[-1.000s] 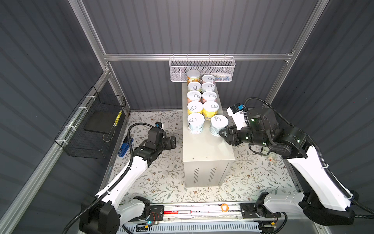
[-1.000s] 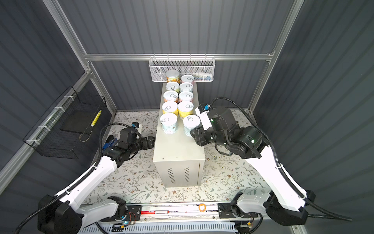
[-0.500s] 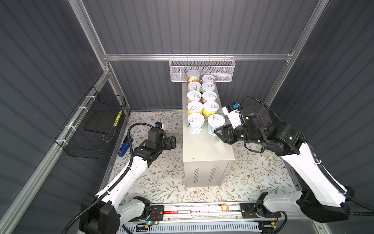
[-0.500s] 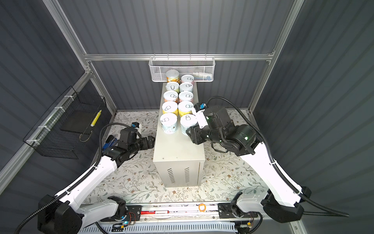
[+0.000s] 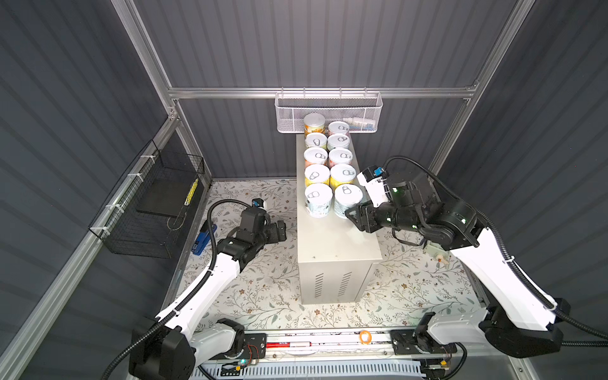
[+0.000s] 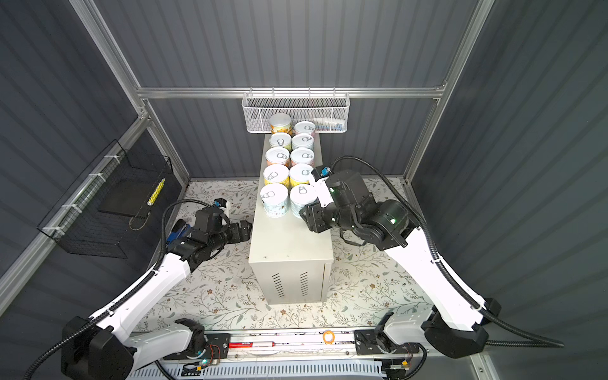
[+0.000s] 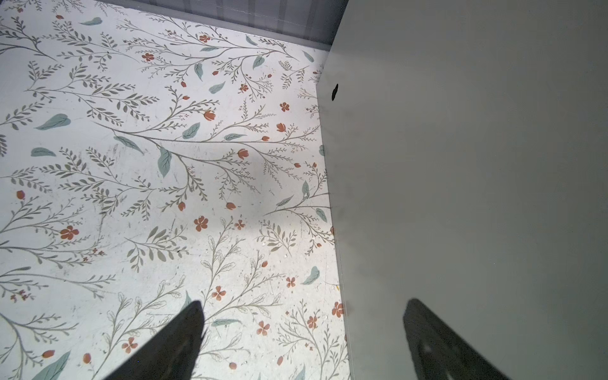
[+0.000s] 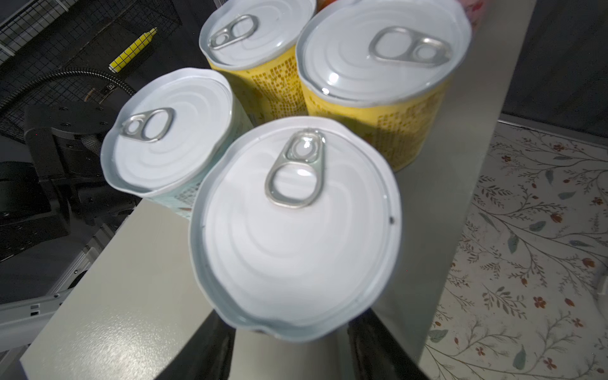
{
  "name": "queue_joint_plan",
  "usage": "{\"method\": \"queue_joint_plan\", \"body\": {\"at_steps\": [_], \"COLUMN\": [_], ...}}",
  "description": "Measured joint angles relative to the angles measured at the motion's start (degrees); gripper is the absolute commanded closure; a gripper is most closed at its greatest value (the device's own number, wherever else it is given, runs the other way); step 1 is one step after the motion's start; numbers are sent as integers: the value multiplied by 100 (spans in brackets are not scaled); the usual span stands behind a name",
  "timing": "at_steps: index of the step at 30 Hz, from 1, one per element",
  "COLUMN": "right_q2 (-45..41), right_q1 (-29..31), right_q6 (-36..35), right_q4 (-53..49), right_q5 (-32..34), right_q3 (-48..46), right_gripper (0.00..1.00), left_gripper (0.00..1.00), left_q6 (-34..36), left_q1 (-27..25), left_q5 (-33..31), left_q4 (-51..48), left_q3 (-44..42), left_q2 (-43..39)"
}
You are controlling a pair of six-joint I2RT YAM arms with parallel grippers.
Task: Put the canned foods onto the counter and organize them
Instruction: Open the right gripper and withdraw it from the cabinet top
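- All ten canned foods (image 5: 316,156) stand in two tight columns on the tabletop (image 5: 332,243), from its far end to well past the middle; only about the near third is bare; by the look of it, the placing is all but finished
- The right claw (image 5: 352,216) is at the front right tin (image 5: 348,197), with a finger on either side of its body in the right wrist view; the lid hides the contact, so I cannot tell whether it is clamped or loose
- Danger one: if a pad clings when the claw backs out, the tin could be dragged toward the near end or tipped; it stands close to the tabletop's right long edge, and a fall would drop it to the floral surface (image 5: 263,289)
- Danger two: a sideways nudge would push it into the teal tin (image 5: 318,199) just beside it; the rows are packed close, so one shove may skew the whole line
- Danger three: the right wrist hangs just beside the yellow tin (image 5: 342,174) behind; a careless swing could clip its lid
- The left claw (image 7: 304,306) is spread wide and empty, low beside the tabletop's left wall; drifting inward could knock the box and rattle every tin
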Motion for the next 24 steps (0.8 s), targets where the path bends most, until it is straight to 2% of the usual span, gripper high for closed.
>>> {"method": "queue_joint_plan", "body": {"at_steps": [10,16,19,21,24], "right_q2": [11,-111,-538,-1003,-1687], "right_q1": [0,0,0,-2,-142], "right_q6": [0,15,52,105,118], "right_q4": [48,-85,-140,-118,-92], "right_q5": [15,225,549,863,1342], "right_q3": [0,0,-96,-267,-651], "right_gripper": [41,36,28,16,8], "left_gripper": [4,1,1,1,0], "left_q6": [0,4,2,-2,-109], "left_q1": [0,0,0,0,0], "left_q5": [0,-66,-214,-369,-789], "left_q4": [0,-22,-72,-109,-127], "left_q3": [2,2,9,24,28], "left_q2": [0,0,-2,-2,-4]}}
